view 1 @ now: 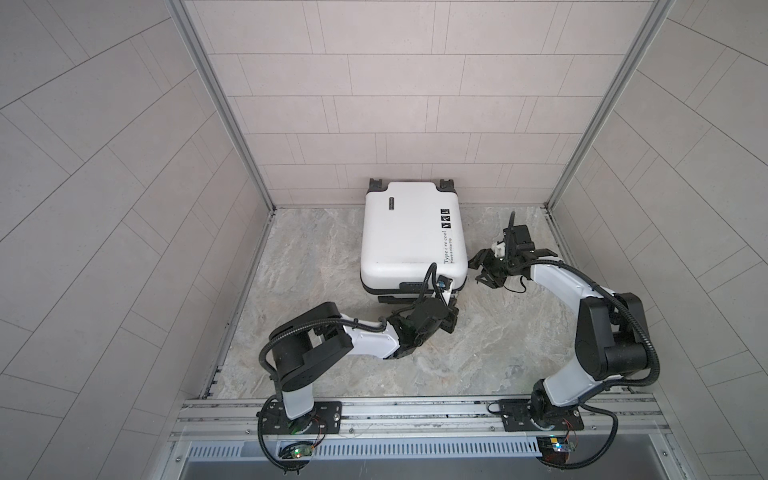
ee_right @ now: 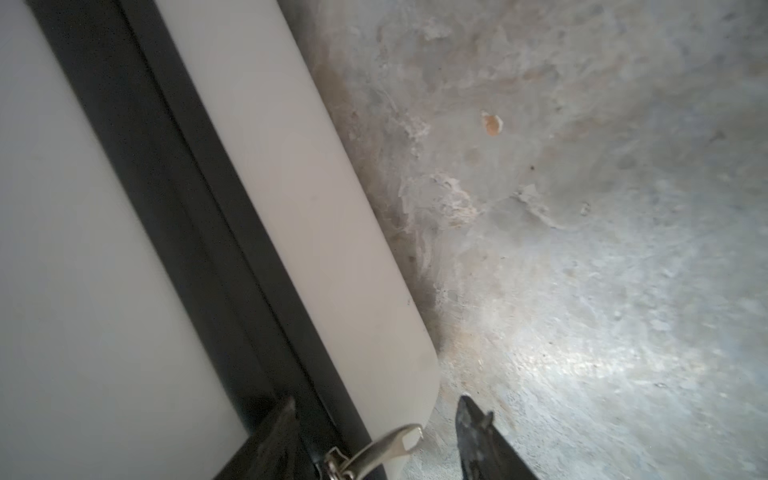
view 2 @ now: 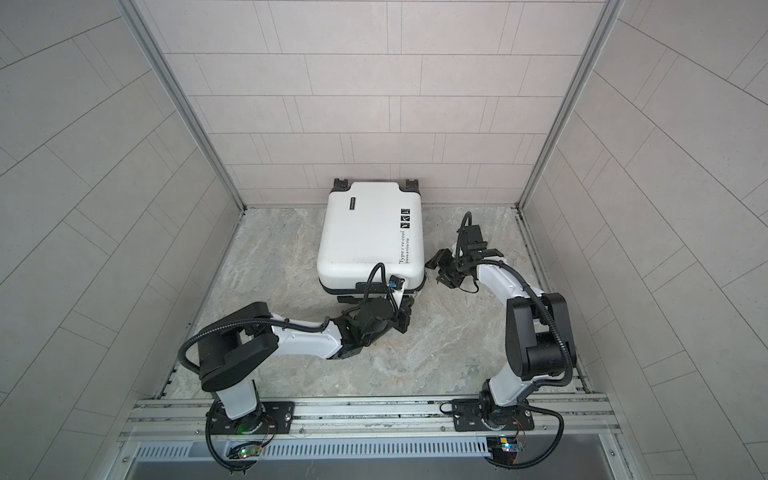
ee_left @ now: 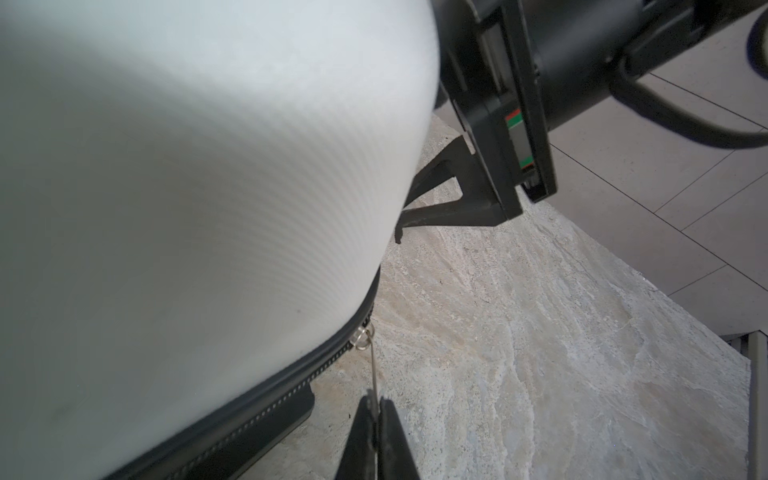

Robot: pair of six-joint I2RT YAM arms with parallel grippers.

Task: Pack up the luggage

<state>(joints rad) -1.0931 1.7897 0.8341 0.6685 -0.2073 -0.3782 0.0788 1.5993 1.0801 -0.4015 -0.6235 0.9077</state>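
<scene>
Top views both show the luggage (view 1: 409, 241) (view 2: 365, 241) lying flat on the marbled desk (view 1: 498, 340), printed face up. It sits at centre frame with its wheels against the tiled back wall, which likely keeps it from sliding when pulled. Its lid is down on the base, and the black zip band (ee_right: 199, 232) runs between the two white halves. Both arms meet at the case's lower right corner in those views, apparently because the zip sliders sit there. In the left wrist view the left tool (ee_left: 376, 411) has its jaws pressed together on a zipper pull (ee_left: 372, 365). The pull stretches straight from its ring at the seam, so the grip seems to hold the slider taut and steady. In the right wrist view the right tool (ee_right: 374, 415) stands with its jaws apart. One finger rests over the zip band and the other over bare desk, with the second zipper pull (ee_right: 386, 446) lying between them, unclamped. That straddle looks like the set-up for a pinch on it. Nothing else lies on the desk, so my guess is that the zip is the step in hand. Which way the sliders are meant to run I cannot tell.
</scene>
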